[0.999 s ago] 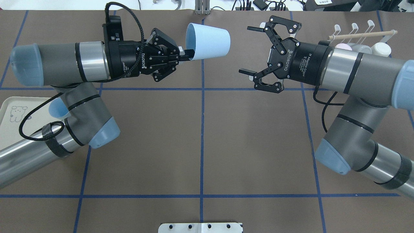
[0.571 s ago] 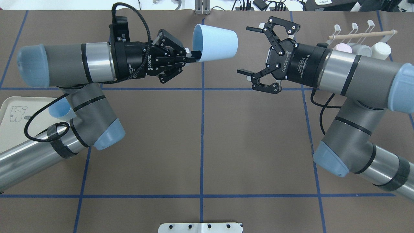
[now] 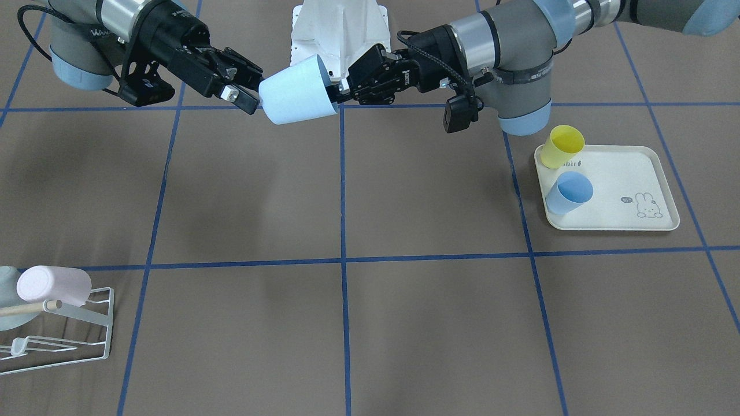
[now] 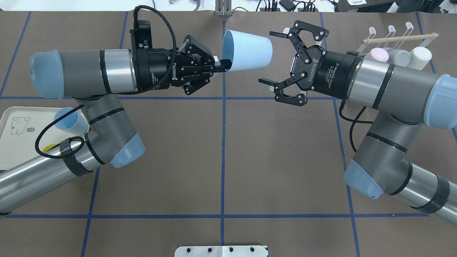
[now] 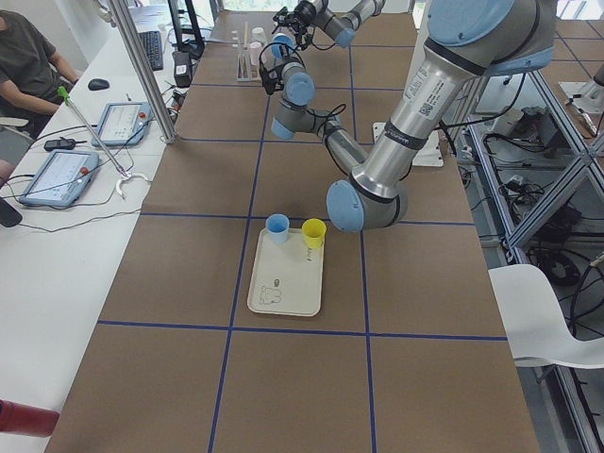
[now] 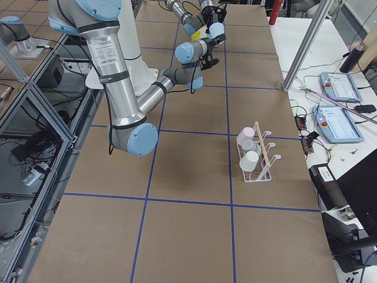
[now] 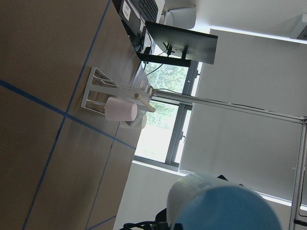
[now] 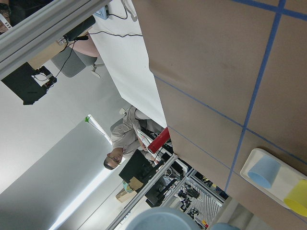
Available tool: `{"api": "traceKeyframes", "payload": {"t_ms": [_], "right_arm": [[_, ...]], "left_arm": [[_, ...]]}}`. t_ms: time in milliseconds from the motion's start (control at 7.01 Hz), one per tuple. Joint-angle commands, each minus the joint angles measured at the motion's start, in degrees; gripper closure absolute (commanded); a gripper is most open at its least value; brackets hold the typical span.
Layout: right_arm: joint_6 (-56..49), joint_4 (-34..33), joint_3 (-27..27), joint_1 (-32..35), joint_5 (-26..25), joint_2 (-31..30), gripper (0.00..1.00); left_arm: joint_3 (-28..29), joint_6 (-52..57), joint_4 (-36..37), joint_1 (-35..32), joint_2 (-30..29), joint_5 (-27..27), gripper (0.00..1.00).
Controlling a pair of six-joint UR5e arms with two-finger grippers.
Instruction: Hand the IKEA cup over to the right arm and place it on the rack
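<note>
Left gripper (image 4: 224,66) is pinching the rim of the light-blue IKEA cup (image 4: 248,50), one finger inside the mouth and the other outside against the wall. From where I stand the cup hangs on its side in the air, well above the table (image 4: 221,160) and roughly midway between its left and right ends. Its mouth is turned to the left arm (image 4: 82,73) and its closed base points at the right arm (image 4: 400,85).

Right gripper (image 4: 271,58) faces that base with its fingers spread wide, one tip to either side of it. The tips are just beside the cup, and I can't tell whether either one touches it.

Over at the table's far right corner stands the white wire rack (image 4: 391,32), with a wooden dowel (image 4: 400,38) lying across its prongs. A pink cup (image 4: 378,54), a grey cup (image 4: 399,56) and a white cup (image 4: 421,57) sit on it in a row.

Near the table's left end lies a cream tray (image 3: 636,224) with a rabbit drawing. A blue cup (image 3: 569,193) and a yellow cup (image 3: 565,140) stand along the tray edge nearest the table's middle, the yellow one at the corner closer to the robot.
</note>
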Motion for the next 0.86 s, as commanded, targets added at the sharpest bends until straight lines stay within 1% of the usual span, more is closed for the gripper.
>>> {"api": "traceKeyframes", "payload": {"t_ms": [0,143,285,428,571,713], "right_arm": [[0.13,0.60,0.01,-0.45,-0.46,0.16,0.00],[0.13,0.87,-0.08,-0.45,-0.80,0.16,0.00],[0.05,0.87,-0.08,-0.45,-0.81,0.07,0.05],[0.13,0.87,-0.08,-0.45,-0.81,0.16,0.50],[0.13,1.22,0.01,-0.45,-0.81,0.07,1.00],[0.05,1.22,0.01,-0.45,-0.81,0.07,1.00]], "left_arm": [[0.74,-0.26,0.03,0.64,-0.85,0.26,1.00],[0.65,-0.26,0.03,0.73,-0.85,0.26,1.00],[0.65,-0.26,0.03,0.82,-0.94,0.26,1.00],[0.74,0.00,0.03,0.82,-0.94,0.18,1.00],[0.74,0.09,0.03,0.82,-1.03,0.17,0.78],[0.83,0.09,0.03,0.82,-1.03,0.17,0.42]]}}
